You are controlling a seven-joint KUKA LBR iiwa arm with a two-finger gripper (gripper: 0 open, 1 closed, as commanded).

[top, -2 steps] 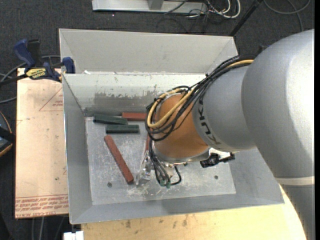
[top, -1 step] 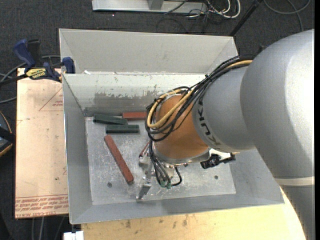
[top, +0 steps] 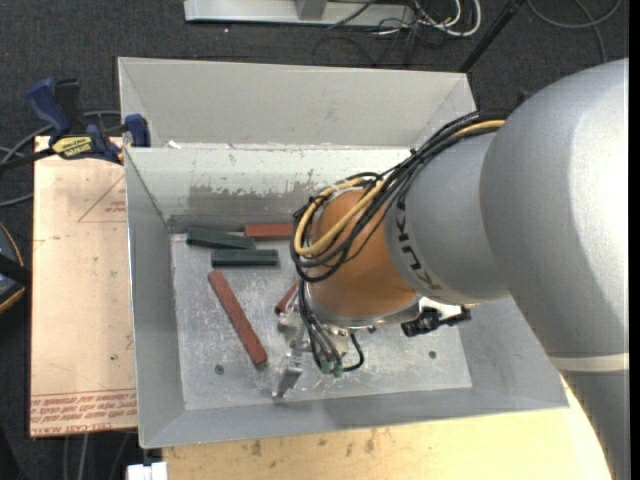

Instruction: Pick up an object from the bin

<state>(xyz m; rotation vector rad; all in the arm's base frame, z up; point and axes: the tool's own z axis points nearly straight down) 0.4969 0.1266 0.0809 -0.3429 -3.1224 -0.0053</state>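
My gripper (top: 290, 371) reaches down near the bin's front edge, at about the middle of the floor, below the arm's orange cover. A long red-brown stick (top: 237, 318) lies slanted on the floor just left of it, its lower end close to the gripper. Part of another reddish stick (top: 288, 298) pokes out from under the cover right above the gripper. I cannot see anything held.
Two dark green sticks (top: 244, 258) (top: 215, 236) and a short red-brown one (top: 270, 231) lie near the back left of the bin. The arm and its cables hide the bin's right half.
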